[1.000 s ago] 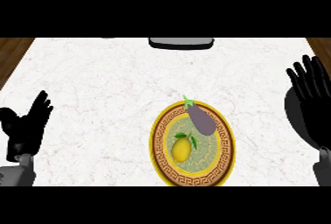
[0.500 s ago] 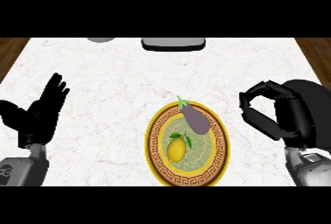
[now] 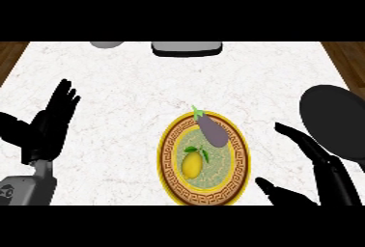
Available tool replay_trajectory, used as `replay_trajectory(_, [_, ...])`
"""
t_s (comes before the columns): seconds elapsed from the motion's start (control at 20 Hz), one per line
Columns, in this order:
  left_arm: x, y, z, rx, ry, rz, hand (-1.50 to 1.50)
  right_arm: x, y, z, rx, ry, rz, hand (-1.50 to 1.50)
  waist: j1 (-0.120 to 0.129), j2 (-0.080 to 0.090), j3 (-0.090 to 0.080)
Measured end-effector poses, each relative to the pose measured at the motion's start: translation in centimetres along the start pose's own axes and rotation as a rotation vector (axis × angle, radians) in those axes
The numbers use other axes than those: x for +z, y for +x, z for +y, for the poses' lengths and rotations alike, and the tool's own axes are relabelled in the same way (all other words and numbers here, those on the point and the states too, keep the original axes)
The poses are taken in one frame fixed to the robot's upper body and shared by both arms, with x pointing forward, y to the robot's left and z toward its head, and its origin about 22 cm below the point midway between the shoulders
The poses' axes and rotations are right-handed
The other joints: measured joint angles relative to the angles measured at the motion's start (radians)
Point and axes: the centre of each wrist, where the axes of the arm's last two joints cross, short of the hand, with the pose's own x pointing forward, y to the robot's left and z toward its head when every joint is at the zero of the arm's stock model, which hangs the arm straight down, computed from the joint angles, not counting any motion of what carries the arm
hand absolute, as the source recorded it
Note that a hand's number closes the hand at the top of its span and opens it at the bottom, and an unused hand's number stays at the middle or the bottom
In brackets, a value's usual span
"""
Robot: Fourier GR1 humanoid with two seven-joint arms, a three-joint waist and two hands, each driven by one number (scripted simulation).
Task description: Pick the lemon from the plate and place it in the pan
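A yellow lemon (image 3: 191, 164) with green leaves lies on the patterned, gold-rimmed plate (image 3: 174, 186) in the lower middle of the head view. A purple eggplant (image 3: 212, 130) lies across the plate's upper right. The dark pan (image 3: 337, 123) shows at the right edge. My right hand (image 3: 321, 169) is open just right of the plate, in front of the pan, fingers pointing up-left and thumb low near the plate's rim. My left hand (image 3: 51, 124) rests open at the left, fingers up.
A grey-topped dark object (image 3: 187, 48) sits at the counter's far edge, with a small grey one (image 3: 107, 44) to its left. Brown wood shows past the marble counter's left and right corners.
The view has shifted, so the plate sits slightly further left, and the pan shows more clearly. My right hand has uncurled and dropped beside the plate. The left hand rose slightly.
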Motion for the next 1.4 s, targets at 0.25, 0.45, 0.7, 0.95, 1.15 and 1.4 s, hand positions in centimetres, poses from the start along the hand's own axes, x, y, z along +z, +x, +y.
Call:
replay_trajectory(0.25, [0.2,0.6,-1.0,0.006,-0.031,-0.011,0.00,-0.2,4.1,-1.0,0.132,0.068,0.005,-1.50,0.026,0.007,0.001])
replay_trajectory(0.45, [0.0,0.5,-1.3,0.006,-0.052,-0.011,0.00,-1.8,6.4,-0.3,0.271,0.168,0.050,-1.50,0.047,0.012,0.000])
replay_trajectory(0.7, [-0.4,1.0,-2.2,0.008,-0.058,-0.020,0.00,-4.7,8.7,1.4,0.415,0.294,0.113,-1.50,0.056,0.015,0.001])
replay_trajectory(0.95, [-0.4,1.2,-2.2,0.008,-0.067,-0.024,0.00,-6.4,9.7,4.0,0.477,0.489,0.180,-1.50,0.060,0.016,0.001])
replay_trajectory(1.15, [-0.2,0.8,-1.9,0.005,-0.060,-0.020,0.00,-6.6,10.1,5.6,0.489,0.632,0.203,-1.50,0.052,0.013,0.001])
replay_trajectory(1.4, [0.1,0.6,-1.6,0.007,-0.051,-0.019,0.00,-6.8,11.5,7.6,0.528,0.721,0.182,-1.50,0.047,0.011,0.002])
